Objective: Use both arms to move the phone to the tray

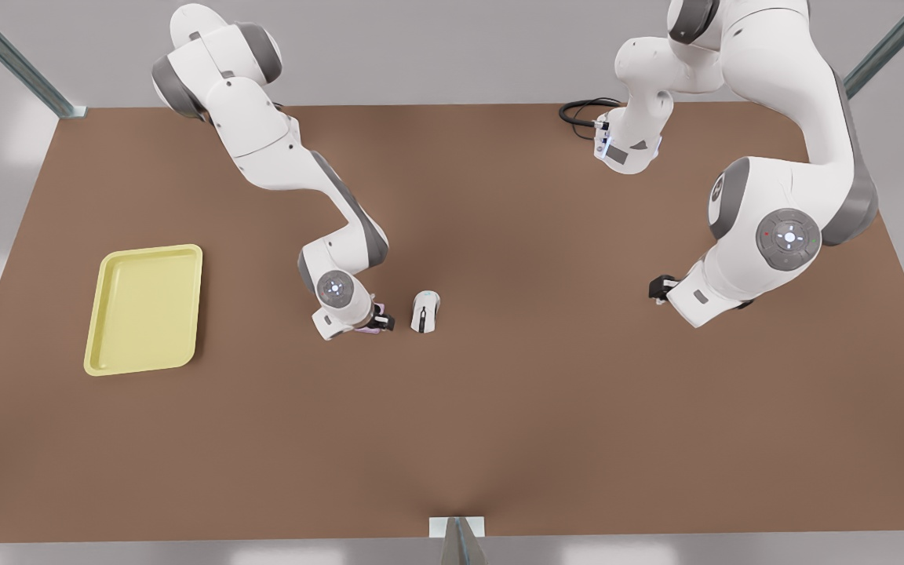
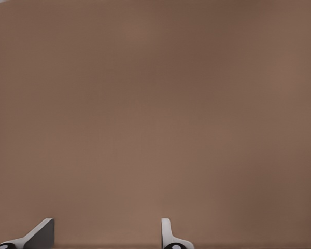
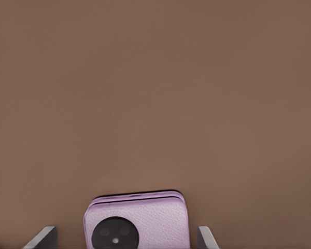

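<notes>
We find the right gripper point(image 1: 380, 320) low over the table point(image 1: 499, 408), near the middle of it, with the phone point(image 3: 136, 222) lying flat between its two fingers. Both fingertips point(image 3: 43, 237) stand clear of the phone's edges in the right wrist view, a gap on each side, so the jaws are open and nothing is clamped yet. We judge this straddling pose as the set-up for a pinch across the phone's width: the fingers flank the two long edges, which are the only faces a flat device offers to a two-finger grip. The phone rests face down, its black camera circle toward the wrist and its far edge pointing away from the gripper.

Just beside this gripper, on the side away from the tray point(image 1: 107, 314), sits a white mouse point(image 1: 425, 311). It lies close but apart from the fingers, and we think it is the thing most likely to be bumped if the wrist swings that way during the lift.

The tray lies well apart from the right gripper, beyond its arm's wrist, toward the front view's left, with bare table between.

The left gripper point(image 1: 660, 289) hangs well apart on the opposite side of the mouse, waiting. Its wrist view has brown table ahead and two fingertips point(image 2: 39, 234) spread wide with nothing between them, so it is open and empty. We read it as parked out of the way until a handover or a second reach is called for.
</notes>
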Action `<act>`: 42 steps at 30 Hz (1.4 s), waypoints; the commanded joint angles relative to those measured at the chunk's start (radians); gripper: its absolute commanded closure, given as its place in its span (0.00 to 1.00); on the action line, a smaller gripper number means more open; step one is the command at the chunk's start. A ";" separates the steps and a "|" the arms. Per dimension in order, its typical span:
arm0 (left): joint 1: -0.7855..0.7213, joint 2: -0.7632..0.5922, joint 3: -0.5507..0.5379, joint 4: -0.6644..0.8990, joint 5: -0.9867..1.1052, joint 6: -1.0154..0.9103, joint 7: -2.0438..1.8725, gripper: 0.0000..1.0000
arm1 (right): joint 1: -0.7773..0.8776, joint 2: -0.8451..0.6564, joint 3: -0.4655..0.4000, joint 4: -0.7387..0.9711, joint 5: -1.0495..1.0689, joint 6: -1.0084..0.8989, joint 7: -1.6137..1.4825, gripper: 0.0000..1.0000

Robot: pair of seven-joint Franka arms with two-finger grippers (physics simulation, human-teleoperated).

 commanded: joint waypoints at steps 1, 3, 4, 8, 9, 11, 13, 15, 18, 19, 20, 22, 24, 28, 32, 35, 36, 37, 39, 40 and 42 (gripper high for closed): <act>0.000 0.000 0.000 0.000 0.002 0.000 0.014 0.00 | 0.000 0.000 0.001 -0.002 0.002 0.009 -0.023 0.00; 0.000 0.000 0.000 0.000 0.002 0.000 0.012 0.00 | 0.000 0.000 -0.001 -0.002 0.000 0.009 -0.023 0.00; 0.000 0.000 0.000 0.000 0.002 0.000 0.012 0.00 | 0.000 0.003 0.001 -0.002 0.000 0.010 -0.025 0.00; 0.000 0.000 0.000 0.000 0.002 0.002 0.006 0.00 | 0.000 0.015 0.001 -0.037 0.000 0.076 -0.035 0.00; 0.000 0.002 0.000 0.000 0.002 0.002 0.006 0.00 | 0.000 0.015 0.001 -0.039 0.000 0.078 -0.035 0.00; 0.000 0.005 0.000 0.002 0.002 0.002 0.006 0.00 | 0.000 0.015 0.001 -0.034 0.000 0.072 -0.035 0.00; 0.000 0.005 0.000 0.002 0.002 0.002 -0.006 0.00 | 0.000 0.013 0.001 -0.031 0.000 0.066 -0.035 0.00; 0.000 0.005 0.000 0.002 0.003 0.002 -0.006 0.00 | 0.000 0.013 0.001 -0.031 0.000 0.064 -0.035 0.00; 0.000 0.005 0.000 0.002 0.003 0.002 -0.006 0.00 | 0.000 0.013 0.001 -0.033 0.000 0.064 -0.057 0.07; 0.000 0.005 0.000 0.002 0.003 0.002 -0.006 0.00 | 0.000 0.013 0.001 -0.033 0.000 0.064 -0.057 0.10; 0.000 0.006 0.000 0.002 0.002 0.002 -0.006 0.00 | 0.000 0.013 0.001 -0.033 0.000 0.064 -0.057 0.12; 0.000 0.009 0.000 0.002 0.002 0.003 -0.006 0.00 | 0.000 0.013 0.001 -0.031 0.000 0.062 -0.057 0.16; 0.002 0.009 0.000 0.002 0.002 0.003 -0.006 0.00 | 0.000 0.012 0.001 -0.033 0.000 0.061 -0.059 0.18; 0.002 0.012 0.000 0.004 0.002 0.009 -0.006 0.00 | 0.000 0.012 0.001 -0.033 0.000 0.061 -0.062 0.26; 0.002 0.012 0.000 0.004 0.000 0.009 -0.006 0.00 | 0.000 0.012 0.001 -0.031 0.000 0.061 -0.062 0.26; 0.002 0.012 0.000 0.004 0.000 0.009 -0.004 0.00 | -0.003 -0.016 0.001 -0.030 0.000 0.026 -0.065 0.26; 0.002 0.012 0.000 0.004 0.000 0.009 -0.004 0.00 | -0.011 -0.039 0.001 -0.030 0.000 -0.008 -0.092 0.26; 0.002 0.012 0.000 0.004 0.000 0.009 -0.006 0.00 | -0.017 -0.060 0.001 -0.031 0.000 -0.033 -0.114 0.26; 0.002 0.011 0.000 0.005 0.000 0.009 -0.004 0.00 | -0.037 -0.098 -0.010 -0.031 0.002 -0.094 -0.187 0.26; 0.002 0.012 0.000 0.004 -0.002 0.009 -0.004 0.00 | -0.069 -0.120 -0.012 -0.034 0.002 -0.132 -0.229 0.26; 0.002 0.011 0.000 0.004 -0.003 0.008 -0.006 0.00 | -0.083 -0.149 -0.074 -0.066 0.000 -0.155 -0.381 0.26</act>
